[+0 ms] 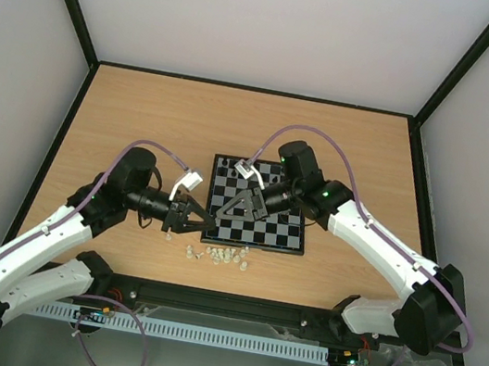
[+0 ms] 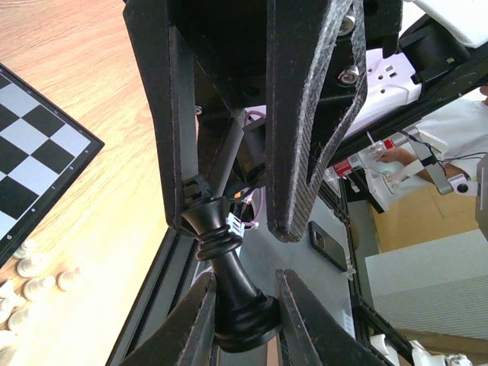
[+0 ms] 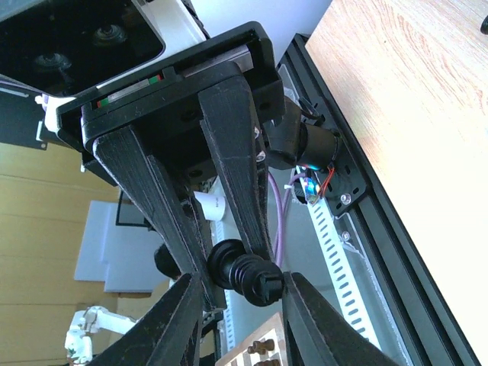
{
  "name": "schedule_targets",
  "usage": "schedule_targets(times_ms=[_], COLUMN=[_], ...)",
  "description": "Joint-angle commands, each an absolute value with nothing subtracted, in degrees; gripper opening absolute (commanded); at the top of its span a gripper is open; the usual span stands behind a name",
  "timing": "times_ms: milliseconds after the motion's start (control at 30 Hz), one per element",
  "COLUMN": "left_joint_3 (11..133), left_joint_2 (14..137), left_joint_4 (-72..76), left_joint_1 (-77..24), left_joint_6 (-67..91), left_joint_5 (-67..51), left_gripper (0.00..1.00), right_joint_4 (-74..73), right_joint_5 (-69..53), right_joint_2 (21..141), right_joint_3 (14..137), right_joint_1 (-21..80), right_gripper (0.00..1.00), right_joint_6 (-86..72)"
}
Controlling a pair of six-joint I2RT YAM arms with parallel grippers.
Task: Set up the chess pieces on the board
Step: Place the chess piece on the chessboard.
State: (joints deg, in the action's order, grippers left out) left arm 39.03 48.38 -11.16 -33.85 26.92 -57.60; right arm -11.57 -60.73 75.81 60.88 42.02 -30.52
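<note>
Wooden table (image 1: 142,119) bearing board (image 1: 260,233) | left gripper (image 2: 242,305) clamping black piece (image 2: 229,267) | right gripper (image 3: 236,293) pinching, seemingly, the same black piece (image 3: 248,274) by its head | next: one gripper letting go, the other setting it upright on its square

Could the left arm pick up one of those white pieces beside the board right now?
Probably not yet. The white pieces lie close beside the left gripper with nothing between, but its fingers are already clamped on a black piece, which it would have to set down first.

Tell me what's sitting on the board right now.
Black chess pieces line the board's far edge. The right gripper covers the squares beneath it, so anything there is hidden.
</note>
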Motion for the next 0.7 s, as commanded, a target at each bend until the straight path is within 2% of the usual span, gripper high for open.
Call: schedule_targets(times_ms=[0,367,600,667], left_joint_3=[38.41,38.10,38.27,38.78], left_joint_2=[48.33,48.19,48.63,49.18], left_joint_4=[-11.10,-10.90,-11.53,-12.46], left_joint_1=[-33.88,-33.90,-33.88,-33.72], left_joint_6=[26.01,26.10,25.94,25.40], left_joint_5=[-58.03,-58.89,-57.86,-56.41], left_gripper=[0.18,0.18,0.20,0.31], right_joint_4=[-9.96,-7.93,-8.61,-10.11], right_joint_5=[-63.70,-64.49,-63.63,-62.78], right_joint_2=[76.09,79.51,79.25,78.68], right_joint_3=[60.46,61.78,62.16,62.53], right_joint_1=[42.28,42.32,42.28,42.08], right_gripper=[0.29,0.25,0.04,0.02], right_joint_6=[-31.71,-32.35,-31.97,-31.11])
